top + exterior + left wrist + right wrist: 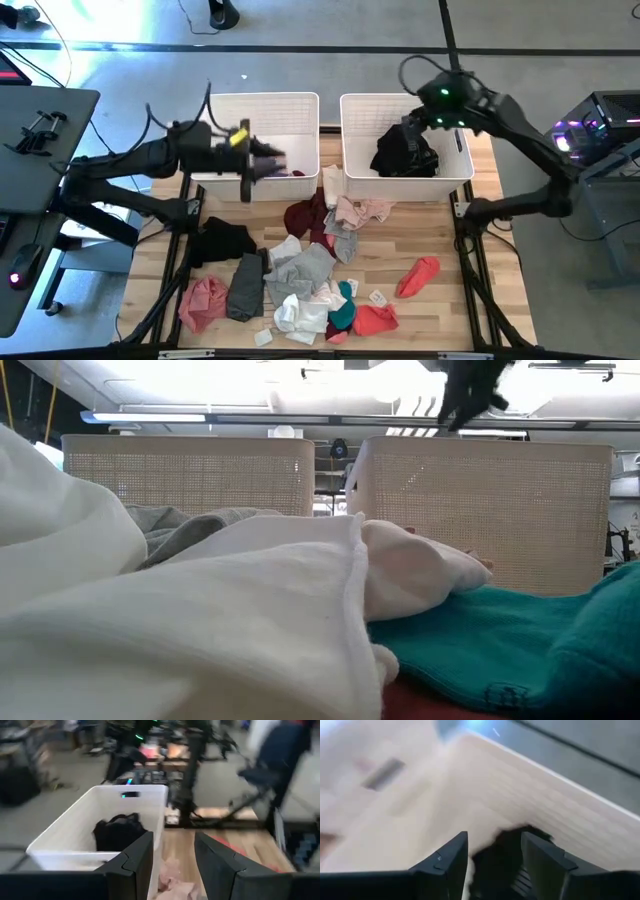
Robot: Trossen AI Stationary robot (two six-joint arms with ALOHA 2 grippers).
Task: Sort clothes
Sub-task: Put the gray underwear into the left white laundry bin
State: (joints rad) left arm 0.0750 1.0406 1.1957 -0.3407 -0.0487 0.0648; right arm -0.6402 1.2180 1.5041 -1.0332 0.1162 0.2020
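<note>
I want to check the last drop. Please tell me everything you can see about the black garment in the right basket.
The black garment is soft, dark fabric, crumpled into a loose heap, not folded. It lies inside the right white basket, filling much of its middle, and looks to be the only thing in it. The right claw hangs open just above it, holding nothing.

black garment (405, 152) | white basket (345, 135) | teal garment (342, 315) | coral garment (418, 276)
</note>
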